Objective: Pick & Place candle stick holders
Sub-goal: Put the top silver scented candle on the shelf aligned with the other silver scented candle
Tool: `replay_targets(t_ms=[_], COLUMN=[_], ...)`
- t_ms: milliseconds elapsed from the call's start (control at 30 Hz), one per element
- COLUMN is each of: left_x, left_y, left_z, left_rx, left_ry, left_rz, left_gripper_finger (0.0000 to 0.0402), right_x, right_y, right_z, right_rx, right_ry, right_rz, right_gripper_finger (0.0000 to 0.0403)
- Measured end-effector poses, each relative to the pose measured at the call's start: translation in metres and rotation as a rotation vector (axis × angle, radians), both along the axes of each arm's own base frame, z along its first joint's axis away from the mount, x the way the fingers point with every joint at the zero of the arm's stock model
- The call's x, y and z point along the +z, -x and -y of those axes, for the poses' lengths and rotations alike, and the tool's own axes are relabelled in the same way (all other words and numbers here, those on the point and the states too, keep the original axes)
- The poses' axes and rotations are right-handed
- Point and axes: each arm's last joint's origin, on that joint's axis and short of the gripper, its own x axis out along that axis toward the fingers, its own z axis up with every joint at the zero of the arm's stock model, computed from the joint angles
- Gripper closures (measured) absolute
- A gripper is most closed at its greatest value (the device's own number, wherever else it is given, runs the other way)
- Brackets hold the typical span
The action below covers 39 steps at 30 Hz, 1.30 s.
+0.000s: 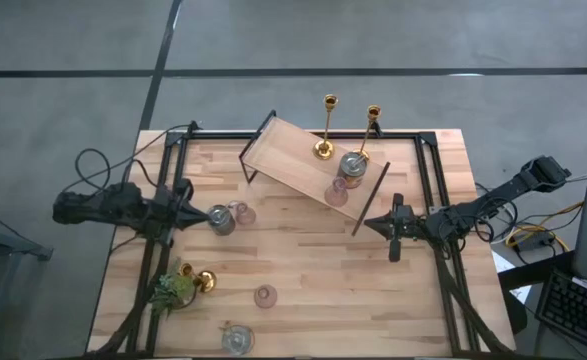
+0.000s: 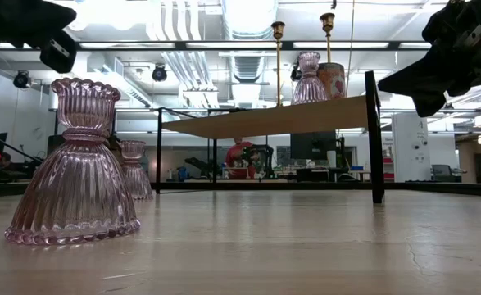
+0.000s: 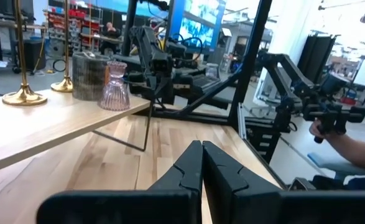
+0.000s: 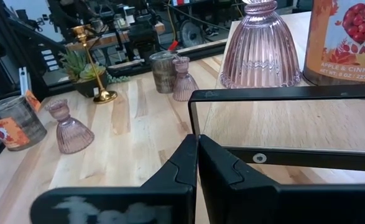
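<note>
A raised wooden shelf [image 1: 293, 160] on black legs stands at the far middle. It carries two gold candle stick holders [image 1: 325, 148] [image 1: 372, 118], a silvery round one [image 1: 353, 165] and a pink glass one [image 1: 338, 190]. On the table stand a silvery holder [image 1: 221, 219] and a pink one [image 1: 243, 212], just off my left gripper [image 1: 199, 212], which is shut and held level above the table. A gold holder [image 1: 201, 279], a pink one [image 1: 265, 296] and a silvery one [image 1: 237, 340] stand nearer the front. My right gripper [image 1: 375, 224] is shut beside the shelf's right end.
A small green plant [image 1: 173, 291] sits at the near left beside the gold holder. The shelf's black frame [image 4: 281, 93] stands right in front of my right gripper. A person's hand [image 3: 331, 124] shows beyond the table's right side. Bare wood lies in the table's middle and near right.
</note>
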Motion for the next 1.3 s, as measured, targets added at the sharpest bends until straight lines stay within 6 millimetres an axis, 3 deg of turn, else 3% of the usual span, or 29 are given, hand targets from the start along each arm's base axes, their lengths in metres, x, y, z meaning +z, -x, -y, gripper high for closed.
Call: replay_targets(t_ms=[767, 1133, 1300], left_x=[-0.015, -0.020, -0.014], left_y=[-0.011, -0.023, -0.022], left_z=[0.000, 0.001, 0.001], left_rx=[0.043, 0.091, 0.077], left_ry=[0.110, 0.073, 0.048], left_rz=[0.061, -0.043, -0.021], left_gripper_finger=[0.0387, 0.0283, 0.0299], right_x=[0.000, -0.001, -0.001], right_y=[0.000, 0.001, 0.001], right_z=[0.001, 0.001, 0.001], right_rx=[-0.022, -0.040, -0.043], right_ry=[0.005, 0.006, -0.013], right_rz=[0.002, -0.001, 0.003], right_gripper_finger=[0.0394, 0.0394, 0.0394])
